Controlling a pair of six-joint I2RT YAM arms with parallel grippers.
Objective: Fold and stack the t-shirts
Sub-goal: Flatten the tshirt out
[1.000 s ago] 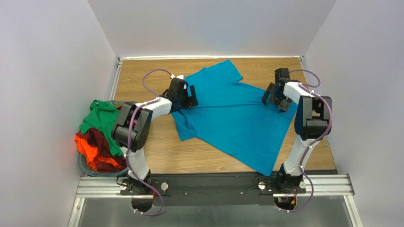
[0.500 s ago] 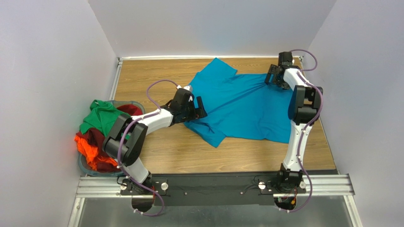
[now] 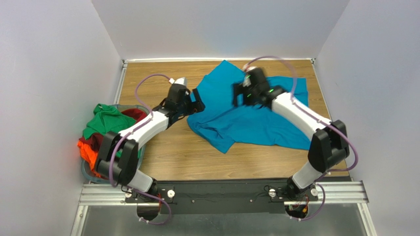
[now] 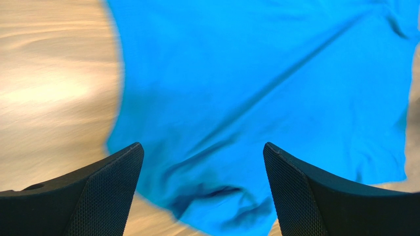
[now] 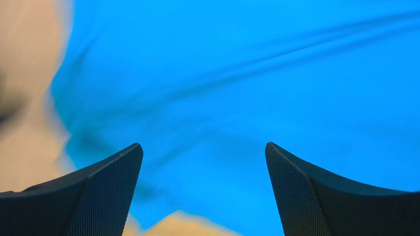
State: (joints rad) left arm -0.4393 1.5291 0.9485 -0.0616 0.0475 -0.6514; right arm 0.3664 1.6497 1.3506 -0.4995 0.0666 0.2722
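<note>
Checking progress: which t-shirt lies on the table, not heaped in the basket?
The teal-blue t-shirt, rumpled on the table; green, dark red and orange ones are piled in the basket.

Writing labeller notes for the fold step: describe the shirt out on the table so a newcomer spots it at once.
On the wooden table, across its far middle, lies the teal-blue t-shirt, crumpled. It is the only shirt outside the basket at the left edge, where the green shirt, dark red shirt and orange shirt sit heaped.

bare table [image 3: 197, 164] nearside; basket [image 3: 87, 173] of t-shirts [image 3: 104, 123] blocks the left edge.
</note>
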